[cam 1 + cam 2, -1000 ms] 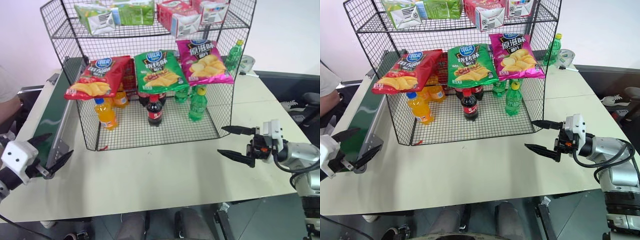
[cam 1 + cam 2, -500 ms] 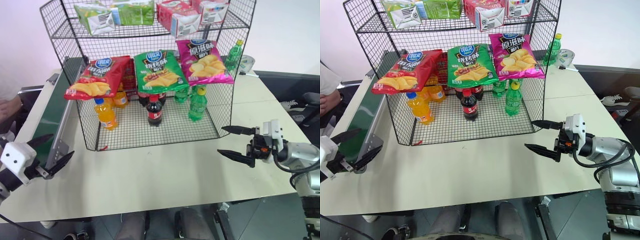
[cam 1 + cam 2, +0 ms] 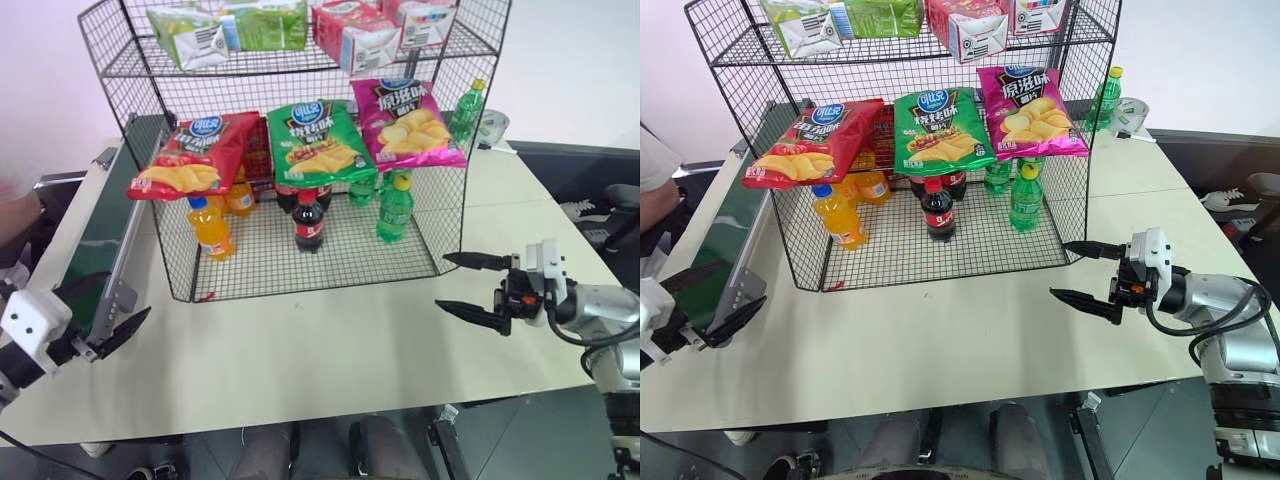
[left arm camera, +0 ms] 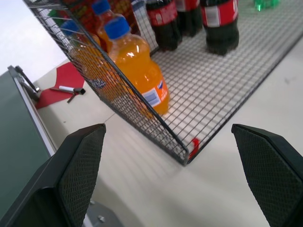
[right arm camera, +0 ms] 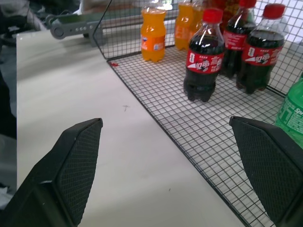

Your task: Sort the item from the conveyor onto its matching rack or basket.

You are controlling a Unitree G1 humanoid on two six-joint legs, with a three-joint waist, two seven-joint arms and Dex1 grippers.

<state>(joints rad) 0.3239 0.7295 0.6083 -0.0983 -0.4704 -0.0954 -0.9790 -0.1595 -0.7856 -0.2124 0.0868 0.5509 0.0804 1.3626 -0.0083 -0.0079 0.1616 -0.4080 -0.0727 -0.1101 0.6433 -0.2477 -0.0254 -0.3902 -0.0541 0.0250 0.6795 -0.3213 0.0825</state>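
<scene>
The red crisp bag (image 3: 185,155) lies on the middle tier of the black wire rack (image 3: 445,200), at its left end, beside a green bag (image 3: 318,140) and a pink bag (image 3: 410,120). The dark green conveyor (image 3: 105,220) runs along the table's left side with nothing on its belt. My left gripper (image 3: 125,293) hovers open and empty at the conveyor's near end, just off the rack's front left corner (image 4: 189,151). My right gripper (image 3: 441,280) is open and empty above the table, off the rack's front right corner.
Orange (image 3: 212,228), cola (image 3: 308,222) and green (image 3: 396,208) bottles stand on the rack's bottom tier. Boxes (image 3: 360,35) fill the top tier. A person's arm (image 3: 652,195) is at the far left, by the conveyor. Bare tabletop (image 3: 320,340) stretches in front of the rack.
My left gripper has turned slightly at the wrist without shifting place. The right gripper and the bags have not moved. The person's arm at the left edge has shifted.
</scene>
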